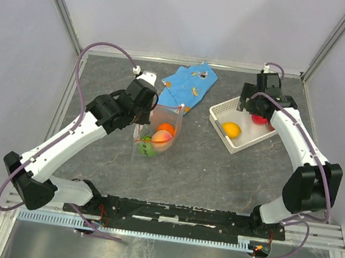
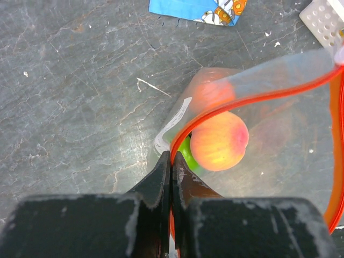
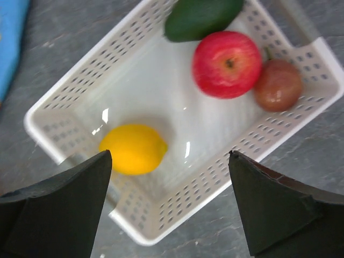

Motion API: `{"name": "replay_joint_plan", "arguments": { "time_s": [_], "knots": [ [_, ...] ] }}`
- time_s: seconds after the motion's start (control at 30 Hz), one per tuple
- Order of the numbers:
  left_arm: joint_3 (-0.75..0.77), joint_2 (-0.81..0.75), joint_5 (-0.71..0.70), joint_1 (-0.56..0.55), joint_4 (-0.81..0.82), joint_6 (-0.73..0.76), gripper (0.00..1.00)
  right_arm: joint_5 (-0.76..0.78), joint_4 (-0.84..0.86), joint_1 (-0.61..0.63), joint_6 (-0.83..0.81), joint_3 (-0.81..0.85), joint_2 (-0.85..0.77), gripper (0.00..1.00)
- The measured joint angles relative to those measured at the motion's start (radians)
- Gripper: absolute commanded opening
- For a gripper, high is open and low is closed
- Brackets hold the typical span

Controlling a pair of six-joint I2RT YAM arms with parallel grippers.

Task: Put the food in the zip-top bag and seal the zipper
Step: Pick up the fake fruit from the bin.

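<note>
The clear zip-top bag (image 1: 158, 130) hangs open at mid-table, held up by my left gripper (image 1: 141, 113), which is shut on its orange-red zipper (image 2: 215, 110) rim. Inside lie a peach fruit (image 2: 219, 141), an orange one (image 2: 214, 92) and a green one (image 2: 188, 151). My right gripper (image 3: 170, 161) is open and empty above the white lattice basket (image 3: 161, 215), which holds a yellow lemon (image 3: 133, 149), a red apple (image 3: 226, 64), a brownish fruit (image 3: 278, 85) and a dark green vegetable (image 3: 200, 17).
A blue patterned cloth (image 1: 188, 85) lies at the back behind the bag. The basket (image 1: 221, 109) stands at the back right. Metal frame rails border the grey mat on the left, back and right.
</note>
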Motion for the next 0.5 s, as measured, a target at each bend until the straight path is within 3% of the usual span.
{"name": "replay_joint_plan", "arguments": {
  "time_s": [0.5],
  "knots": [
    [0.074, 0.057, -0.026, 0.000, -0.006, 0.036, 0.03, 0.132, 0.131, -0.140, -0.043, 0.018, 0.270, 0.99]
  ]
}}
